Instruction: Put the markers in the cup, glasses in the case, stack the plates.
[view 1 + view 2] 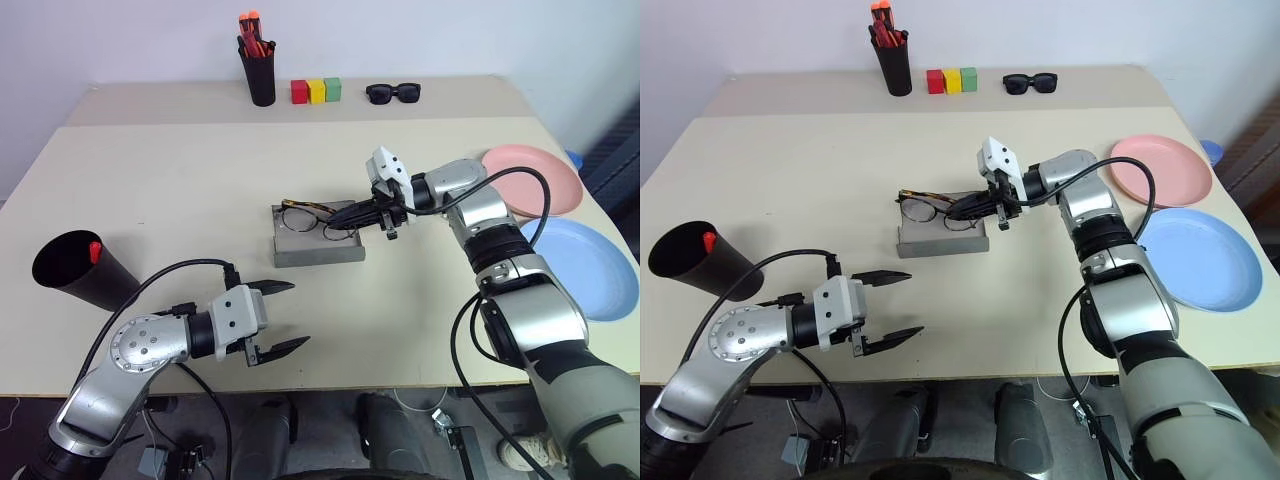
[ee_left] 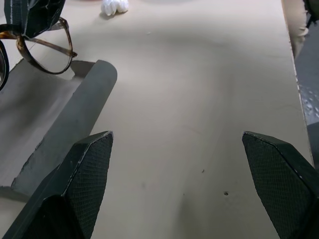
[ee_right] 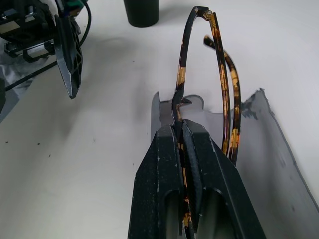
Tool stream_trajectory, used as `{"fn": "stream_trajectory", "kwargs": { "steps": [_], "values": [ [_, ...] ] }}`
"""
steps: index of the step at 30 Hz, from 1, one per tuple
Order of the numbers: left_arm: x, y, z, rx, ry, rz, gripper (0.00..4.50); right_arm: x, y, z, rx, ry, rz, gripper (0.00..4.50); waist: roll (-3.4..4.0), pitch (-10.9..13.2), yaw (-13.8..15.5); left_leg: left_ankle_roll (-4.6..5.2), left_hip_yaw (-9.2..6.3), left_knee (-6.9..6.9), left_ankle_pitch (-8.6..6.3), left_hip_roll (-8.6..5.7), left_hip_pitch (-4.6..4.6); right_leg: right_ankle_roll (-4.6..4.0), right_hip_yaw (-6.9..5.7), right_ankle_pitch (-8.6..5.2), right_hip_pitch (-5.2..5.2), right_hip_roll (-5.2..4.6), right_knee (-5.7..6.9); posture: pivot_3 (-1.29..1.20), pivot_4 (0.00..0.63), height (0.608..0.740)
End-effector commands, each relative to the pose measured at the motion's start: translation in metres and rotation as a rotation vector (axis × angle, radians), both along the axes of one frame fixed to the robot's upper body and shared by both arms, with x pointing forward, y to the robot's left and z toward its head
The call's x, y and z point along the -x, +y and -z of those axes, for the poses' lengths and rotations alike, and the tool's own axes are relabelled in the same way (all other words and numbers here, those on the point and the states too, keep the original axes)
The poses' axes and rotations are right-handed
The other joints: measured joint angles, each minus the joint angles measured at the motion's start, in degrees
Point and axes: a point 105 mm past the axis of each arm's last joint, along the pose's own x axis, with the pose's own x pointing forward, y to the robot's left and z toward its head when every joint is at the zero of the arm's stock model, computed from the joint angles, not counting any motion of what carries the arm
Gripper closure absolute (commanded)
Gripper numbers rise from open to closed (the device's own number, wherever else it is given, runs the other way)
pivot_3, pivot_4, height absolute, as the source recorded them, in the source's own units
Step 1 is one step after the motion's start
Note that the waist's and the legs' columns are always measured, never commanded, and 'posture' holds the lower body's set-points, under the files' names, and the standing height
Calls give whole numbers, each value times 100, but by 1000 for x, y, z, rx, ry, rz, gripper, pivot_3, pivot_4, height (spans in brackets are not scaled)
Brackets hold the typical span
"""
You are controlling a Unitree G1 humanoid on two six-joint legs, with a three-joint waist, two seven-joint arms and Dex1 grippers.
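1. Over the open case (image 1: 316,246) at mid-worktop, the right gripper (image 1: 345,215) has its jaws clamped on the glasses (image 1: 303,213).
2. Next, I judge: lower them inside, release.
3. Left gripper (image 1: 277,318) hovers near, jaws wide, empty.

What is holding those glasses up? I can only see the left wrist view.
Observer: The right gripper. Its fingers are shut on the glasses, just above the open case.
Operator: Are the markers in the cup?
Observer: A red-capped marker pokes out of the black cup. The others are in the holder at the back.
Operator: And the plates?
Observer: Not stacked. The pink plate and the blue plate lie beside each other.
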Motion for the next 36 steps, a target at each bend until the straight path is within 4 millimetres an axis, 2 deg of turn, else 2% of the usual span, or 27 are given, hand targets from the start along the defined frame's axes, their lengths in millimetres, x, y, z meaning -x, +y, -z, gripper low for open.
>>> {"fn": "stream_trajectory", "kwargs": {
  "steps": [1,18,29,33,35,36],
  "values": [
    [3,-3,-9,1,-45,17,256,-2,5,-11,-12,-40,-20,4427,0,0,-1,0,0,0,0,0,0,0,0,0,0,0,0,0,150,740],
    [5,-5,-11,3,-52,11,256,-6,7,10,46,-10,-5,4427,3,1,-17,-5,3,-6,3,3,0,-5,1,3,-9,11,10,0,150,740],
    [8,-6,-11,8,-45,-1,256,-3,-3,29,143,41,-11,4427,3,1,-38,-7,5,-8,4,3,1,-6,1,3,-12,14,19,0,150,740],
    [8,-7,-11,12,-42,-3,256,-4,-1,29,135,32,0,3102,3,1,-81,-8,3,-7,5,3,2,-7,1,2,-12,14,28,0,150,740],
    [8,-7,-10,13,-40,-4,256,-5,-1,29,134,32,3,2055,3,1,-117,-9,3,-7,5,3,3,-7,2,2,-13,14,33,0,150,740],
    [9,-7,-10,13,-40,-4,256,-5,-1,29,135,33,3,1682,3,1,-128,-9,3,-8,5,3,3,-7,2,2,-14,14,36,0,150,740]
  ]
}}
